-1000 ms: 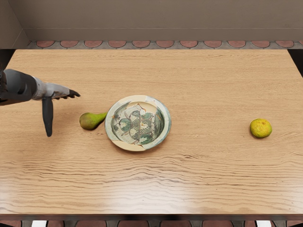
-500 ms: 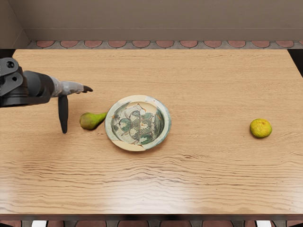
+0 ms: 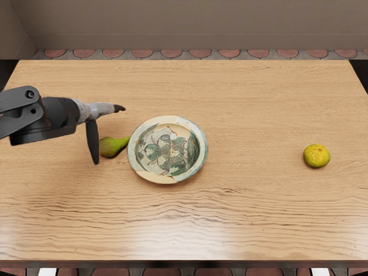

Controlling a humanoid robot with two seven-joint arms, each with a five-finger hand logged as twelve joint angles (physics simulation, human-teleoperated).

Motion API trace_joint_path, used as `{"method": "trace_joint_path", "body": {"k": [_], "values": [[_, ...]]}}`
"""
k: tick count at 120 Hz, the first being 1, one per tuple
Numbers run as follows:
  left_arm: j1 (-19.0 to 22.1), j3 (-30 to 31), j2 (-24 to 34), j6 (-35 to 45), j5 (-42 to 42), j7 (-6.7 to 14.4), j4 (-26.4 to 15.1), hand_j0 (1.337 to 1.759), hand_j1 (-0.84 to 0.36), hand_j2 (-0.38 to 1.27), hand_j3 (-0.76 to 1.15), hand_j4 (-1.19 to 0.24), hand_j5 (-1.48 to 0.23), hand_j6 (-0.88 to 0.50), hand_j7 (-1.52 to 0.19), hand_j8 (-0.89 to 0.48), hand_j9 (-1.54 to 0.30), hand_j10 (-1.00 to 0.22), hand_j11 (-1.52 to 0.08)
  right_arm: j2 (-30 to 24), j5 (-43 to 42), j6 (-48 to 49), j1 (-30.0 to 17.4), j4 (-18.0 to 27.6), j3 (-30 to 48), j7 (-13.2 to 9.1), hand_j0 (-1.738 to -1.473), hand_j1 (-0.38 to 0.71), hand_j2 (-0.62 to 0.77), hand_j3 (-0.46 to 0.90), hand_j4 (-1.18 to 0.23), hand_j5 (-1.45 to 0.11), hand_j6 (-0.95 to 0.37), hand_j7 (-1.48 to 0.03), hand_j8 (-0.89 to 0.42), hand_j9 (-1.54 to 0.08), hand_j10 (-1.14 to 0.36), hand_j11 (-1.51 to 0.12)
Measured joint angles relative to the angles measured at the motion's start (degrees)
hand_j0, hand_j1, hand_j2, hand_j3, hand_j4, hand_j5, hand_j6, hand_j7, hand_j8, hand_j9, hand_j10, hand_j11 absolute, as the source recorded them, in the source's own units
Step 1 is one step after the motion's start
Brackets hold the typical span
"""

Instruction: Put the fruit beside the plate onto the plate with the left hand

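Shows dark grey five-finger left hand [image 3: 92, 118] further in from the left edge of the light wooden counter [image 3: 241, 98] than a second ago, now just beside small green pear [image 3: 112, 146]. Suggests reach nearly complete, grasp not yet made. Finds fingers [image 3: 115, 108] spread and empty: one hanging downward, others pointing toward the right edge. Places pear on the counter, just beside the left rim of round patterned ceramic plate [image 3: 198, 138], not on it.

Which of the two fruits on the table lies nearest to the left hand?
The green pear, at the left rim of the plate, just by the left hand. The round yellow citrus lies far off to the right.
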Motion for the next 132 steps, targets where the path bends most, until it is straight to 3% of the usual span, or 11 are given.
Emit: {"method": "trace_joint_path", "body": {"k": [49,132], "values": [[0.4,2.3,-1.8,7.3,0.6,0.0,-1.2,1.658,0.35,0.0,0.0,0.0,0.0,0.0,0.0,0.0,0.0,0.0,0.0,0.0,0.0,0.0,0.0,0.0,0.0,0.0,-1.658,-0.32,-0.01,0.0,-0.03,-0.03,-0.03,-0.03,-0.03,-0.03,-0.03,-0.03],[2.7,3.1,-3.0,12.4,4.4,0.0,-1.9,1.658,0.35,0.0,0.0,0.0,0.0,0.0,0.0,0.0,0.0,0.0,0.0,0.0,0.0,0.0,0.0,0.0,0.0,0.0,-1.658,-0.32,-0.01,0.0,-0.03,-0.03,-0.03,-0.03,-0.03,-0.03,-0.03,-0.03]]}}
